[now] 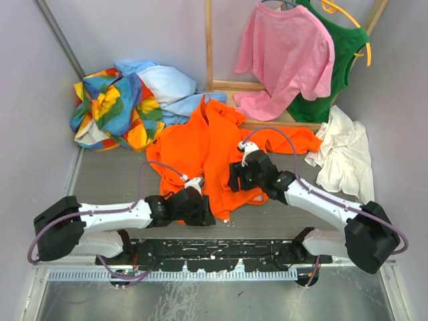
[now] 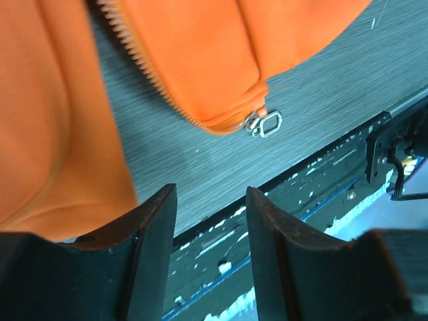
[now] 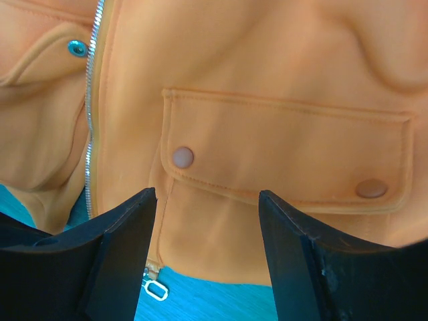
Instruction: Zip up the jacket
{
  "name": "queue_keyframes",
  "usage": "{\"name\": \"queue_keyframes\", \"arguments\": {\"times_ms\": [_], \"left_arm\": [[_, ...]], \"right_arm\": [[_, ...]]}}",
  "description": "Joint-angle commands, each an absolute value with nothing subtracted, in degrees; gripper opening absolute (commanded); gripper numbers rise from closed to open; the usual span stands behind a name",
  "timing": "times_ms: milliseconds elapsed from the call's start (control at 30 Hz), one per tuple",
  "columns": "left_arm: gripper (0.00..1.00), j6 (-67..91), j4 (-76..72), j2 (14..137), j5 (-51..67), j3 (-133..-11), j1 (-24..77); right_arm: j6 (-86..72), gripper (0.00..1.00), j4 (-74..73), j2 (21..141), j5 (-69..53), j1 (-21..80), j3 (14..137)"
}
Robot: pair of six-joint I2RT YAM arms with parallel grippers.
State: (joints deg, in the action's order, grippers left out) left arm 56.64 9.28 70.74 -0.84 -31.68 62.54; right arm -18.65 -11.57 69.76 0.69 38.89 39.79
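Sprawling unzipped across the table's (image 1: pixel 114 175) middle, the jacket (image 1: pixel 214 144) has both arms at its near hem. The left gripper (image 2: pixel 210 195), jaws apart and empty, faces the zipper pull (image 2: pixel 265 124), likely to seize it. The right gripper (image 3: pixel 207 195) gapes empty over a pocket flap (image 3: pixel 287 144), probably to pin fabric

The left arm (image 1: pixel 110 215) and right arm (image 1: pixel 324 204) consist of white link housings joined by black joint modules. A purple cable (image 1: pixel 158 164) loops along each arm. The left hand (image 2: pixel 210 200) and right hand (image 3: pixel 207 200) each carry two black, wedge-shaped fingers (image 3: pixel 120 247).
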Motion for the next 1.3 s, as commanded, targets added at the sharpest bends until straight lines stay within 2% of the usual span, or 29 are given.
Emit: {"name": "queue_keyframes", "arguments": {"times_ms": [0, 500, 667, 833, 967, 1133, 1267], "left_arm": [[0.45, 61.8, -1.7, 75.2, -7.7, -33.0, 66.4], [0.40, 69.1, -5.0, 84.5, -18.0, -34.1, 69.5], [0.27, 69.0, -4.2, 84.7, -19.2, -33.9, 69.6], [0.00, 66.2, 0.0, 81.5, -20.1, -34.3, 69.5], [0.00, 60.4, 6.8, 74.8, -18.7, -35.8, 68.8], [0.00, 50.9, 20.1, 65.8, -14.3, -40.2, 66.6], [0.00, 46.3, 24.3, 62.2, -2.3, -40.9, 61.7]], "right_arm": [[-22.1, 0.68, -4.8, 66.7, 0.1, 39.4, 36.8], [-24.9, 0.68, 3.7, 67.1, -0.1, 40.1, 29.9], [-24.9, 0.68, 4.3, 67.6, 0.3, 40.4, 29.1], [-25.7, 0.70, 0.1, 71.3, 7.9, 40.4, 31.0], [-26.3, 0.74, -3.4, 74.1, 14.4, 39.1, 33.1], [-25.8, 0.75, -3.9, 76.0, 15.6, 34.0, 34.5], [-24.4, 0.75, -4.4, 78.2, 14.8, 29.9, 36.6]]}}
